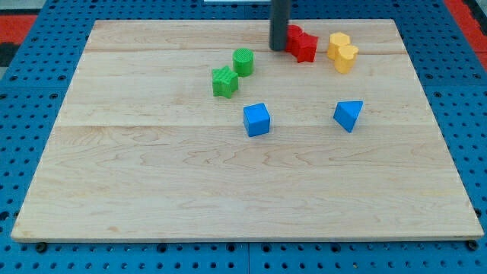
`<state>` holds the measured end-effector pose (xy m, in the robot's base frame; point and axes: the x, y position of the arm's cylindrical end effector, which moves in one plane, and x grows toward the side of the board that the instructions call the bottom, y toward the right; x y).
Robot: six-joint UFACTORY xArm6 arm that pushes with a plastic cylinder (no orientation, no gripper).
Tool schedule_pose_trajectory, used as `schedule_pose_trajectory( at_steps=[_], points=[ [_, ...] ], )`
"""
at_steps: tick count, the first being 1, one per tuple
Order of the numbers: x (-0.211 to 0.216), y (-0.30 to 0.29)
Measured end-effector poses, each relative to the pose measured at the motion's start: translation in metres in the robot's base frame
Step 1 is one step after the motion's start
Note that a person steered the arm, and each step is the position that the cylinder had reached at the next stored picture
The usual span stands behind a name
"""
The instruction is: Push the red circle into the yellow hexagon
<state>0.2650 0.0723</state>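
red blocks [302, 44]: 2 | yellow blocks [342, 52]: 2 | green blocks [233, 71]: 2 | blue blocks [257, 119]: 2

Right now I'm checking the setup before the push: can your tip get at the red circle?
Probably yes. My tip already sits at the red circle's left edge, with nothing between them. A red star-like block lies against it on the view's right, toward the yellow hexagon.

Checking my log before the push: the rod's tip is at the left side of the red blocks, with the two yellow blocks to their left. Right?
Not quite. My tip is at the left side of the red blocks, but the camera view shows the two yellow blocks to their right, toward the view's right.
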Motion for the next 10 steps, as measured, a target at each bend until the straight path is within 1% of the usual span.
schedule_pose_trajectory(
  at_steps=[2,3,4,6,7,8,9,10],
  points=[
    [0.004,0.039],
    [-0.012,-0.021],
    [-0.025,-0.046],
    [-0.034,0.027],
    [-0.046,0.030],
    [-0.065,0.015],
    [-0.060,0.072],
    [-0.042,0.101]
  ],
)
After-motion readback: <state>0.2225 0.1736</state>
